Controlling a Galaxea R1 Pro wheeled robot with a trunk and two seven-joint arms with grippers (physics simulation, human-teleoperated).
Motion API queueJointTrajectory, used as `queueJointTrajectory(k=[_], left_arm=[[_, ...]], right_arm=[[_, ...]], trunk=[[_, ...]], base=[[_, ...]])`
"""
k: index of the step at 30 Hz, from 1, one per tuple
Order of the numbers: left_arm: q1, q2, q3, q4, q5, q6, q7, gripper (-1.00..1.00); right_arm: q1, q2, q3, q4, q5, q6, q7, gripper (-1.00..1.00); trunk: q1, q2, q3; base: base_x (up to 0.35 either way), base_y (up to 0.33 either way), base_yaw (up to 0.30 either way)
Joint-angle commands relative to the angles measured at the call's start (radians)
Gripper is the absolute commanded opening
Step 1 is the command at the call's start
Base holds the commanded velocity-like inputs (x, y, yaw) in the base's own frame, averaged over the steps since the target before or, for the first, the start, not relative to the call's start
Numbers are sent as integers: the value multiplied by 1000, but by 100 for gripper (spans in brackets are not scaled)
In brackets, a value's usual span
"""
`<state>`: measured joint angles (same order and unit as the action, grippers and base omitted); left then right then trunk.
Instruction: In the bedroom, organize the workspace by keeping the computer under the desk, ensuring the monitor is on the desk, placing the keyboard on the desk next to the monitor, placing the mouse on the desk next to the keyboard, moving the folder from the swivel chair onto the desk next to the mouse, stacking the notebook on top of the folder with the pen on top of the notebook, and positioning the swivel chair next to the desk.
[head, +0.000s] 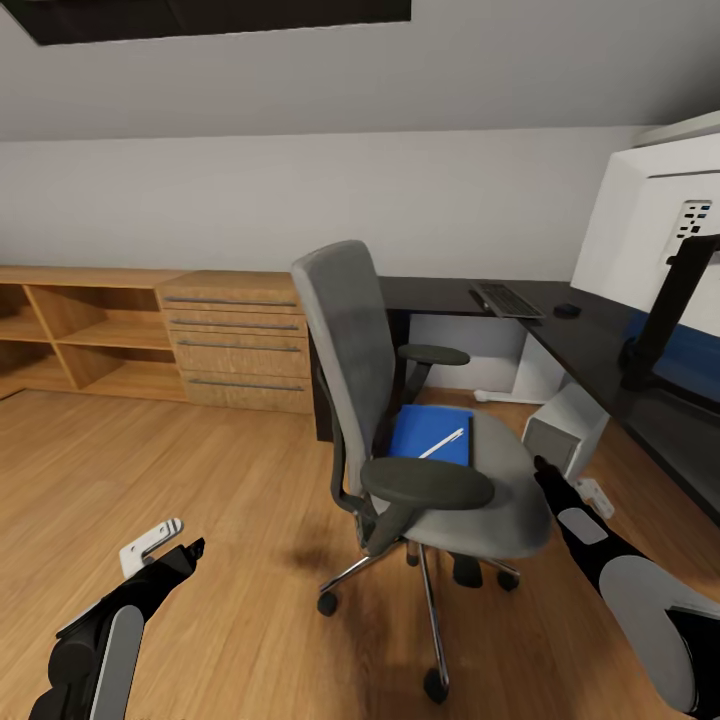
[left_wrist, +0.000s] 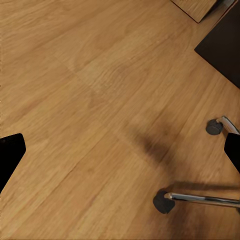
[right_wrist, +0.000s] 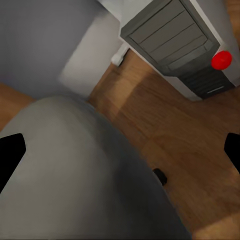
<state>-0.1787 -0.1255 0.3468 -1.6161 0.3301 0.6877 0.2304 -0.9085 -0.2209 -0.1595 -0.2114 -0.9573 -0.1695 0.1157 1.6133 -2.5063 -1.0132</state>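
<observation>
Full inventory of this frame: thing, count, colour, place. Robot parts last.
Padded swivel chair: 1, grey, black armrests, chrome base, on the floor by the desk.
Flat rectangular folder: 1, bright blue, on the chair seat.
Thin pen: 1, white, on the folder.
Glossy L-shaped desk: 1, black, far right.
Slim keyboard: 1, black, on the desk.
Small mouse: 1, black, beside the keyboard.
Wide monitor: 1, white back, on the desk.
Boxy computer tower: 1, white, grey front, under the desk.
Wooden dresser: 1, light, far wall.
Left end effector: open, above the floor.
Right end effector: open, by the seat edge.
</observation>
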Motion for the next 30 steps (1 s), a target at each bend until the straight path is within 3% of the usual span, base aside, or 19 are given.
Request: queueJointTrajectory(k=[1,23,30], left_arm=[[-1,-1,1,-1,10,4,7,100],[-1,0,1,-1,10,4,7,100],[-1,0,1,-1,10,4,7,100]], right_arm=[[-1,0,-2,2,-11,-2,8,100],[-1,0,-1,2,-11,-4,15,100],[-1,0,-1,1,-9,-4,28,100]], trunk=[[0,0,-1],[0,0,-3],[0,0,-3]], base=[[0,0,129],[0,0,266],[0,0,71]])
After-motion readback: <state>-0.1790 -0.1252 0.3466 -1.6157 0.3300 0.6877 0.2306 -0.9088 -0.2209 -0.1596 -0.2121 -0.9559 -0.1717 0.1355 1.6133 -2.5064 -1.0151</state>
